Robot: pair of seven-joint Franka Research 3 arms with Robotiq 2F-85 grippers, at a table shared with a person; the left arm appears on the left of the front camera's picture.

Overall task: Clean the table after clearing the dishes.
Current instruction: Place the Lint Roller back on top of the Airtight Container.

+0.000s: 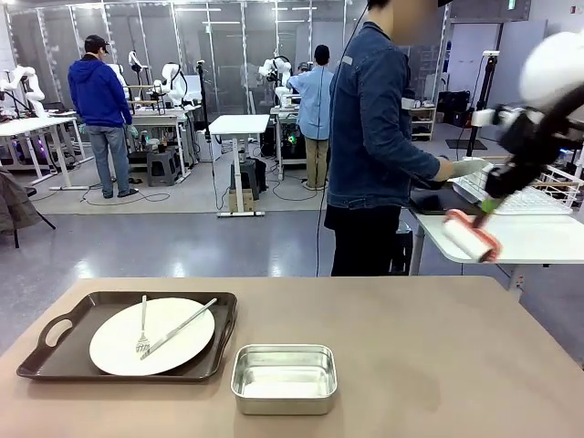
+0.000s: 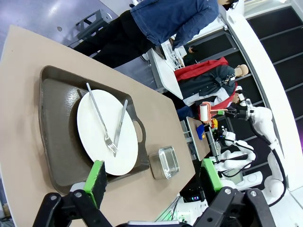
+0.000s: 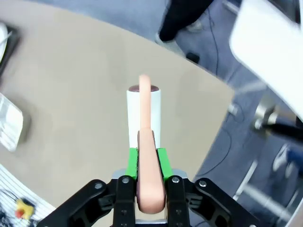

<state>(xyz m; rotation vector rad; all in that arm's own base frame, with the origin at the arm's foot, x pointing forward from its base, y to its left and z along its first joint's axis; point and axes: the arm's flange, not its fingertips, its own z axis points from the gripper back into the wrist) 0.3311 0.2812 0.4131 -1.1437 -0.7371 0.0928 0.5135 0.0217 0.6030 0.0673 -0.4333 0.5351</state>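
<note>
While R fingers (image 3: 133,163) are clenching a lint roller (image 3: 144,120) at 2 o'clock, L fingers (image 2: 96,177) are hanging released; plate (image 1: 114,351) w/ fork (image 1: 143,333) + knife (image 1: 182,327) is sitting on tray (image 1: 55,360), worktop's (image 1: 411,356) 9-10 o'clock.

A smooth, matte tan table (image 1: 411,365) carries a dark brown tray (image 1: 119,376) with a dull plastic sheen. On the tray, 1 glossy white plate (image 1: 114,351) holds a polished metal fork (image 1: 143,333) and knife (image 1: 182,327). Beside the tray gleams a steel pan (image 1: 284,349). Well right of the tray, a lint roller (image 1: 470,235) shows white paper and salmon plastic.
</note>
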